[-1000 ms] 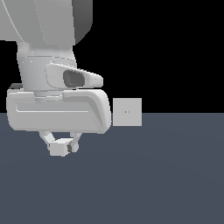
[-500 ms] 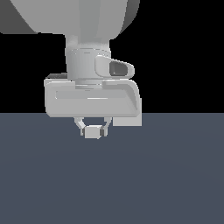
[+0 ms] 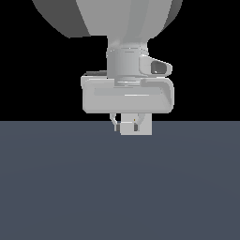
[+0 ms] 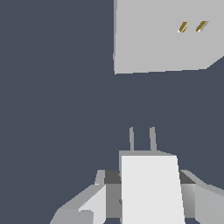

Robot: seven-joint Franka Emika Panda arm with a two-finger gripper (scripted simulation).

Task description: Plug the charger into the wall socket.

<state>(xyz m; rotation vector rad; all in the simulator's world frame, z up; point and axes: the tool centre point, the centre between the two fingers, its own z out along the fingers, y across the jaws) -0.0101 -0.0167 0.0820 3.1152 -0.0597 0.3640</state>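
My gripper (image 4: 145, 178) is shut on the charger (image 4: 151, 192), an off-white block whose two thin prongs (image 4: 142, 139) point toward the wall socket (image 4: 162, 39). In the wrist view the socket is a flat off-white plate with two small yellowish holes (image 4: 191, 26). A gap of dark floor separates the prongs from the plate, and the holes lie off to one side of the prongs' line. In the exterior view the gripper (image 3: 125, 124) hangs under the arm's hand. It holds the charger (image 3: 126, 127) in front of the wall socket (image 3: 145, 126), whose upper part the hand hides.
The arm's large white hand (image 3: 127, 96) and wrist fill the middle of the exterior view. A dark blue-grey floor (image 3: 117, 187) spreads below, against a black background.
The arm has carried the charger toward the exterior view's right and now stands in front of the wall socket. The socket was in plain sight a second ago.
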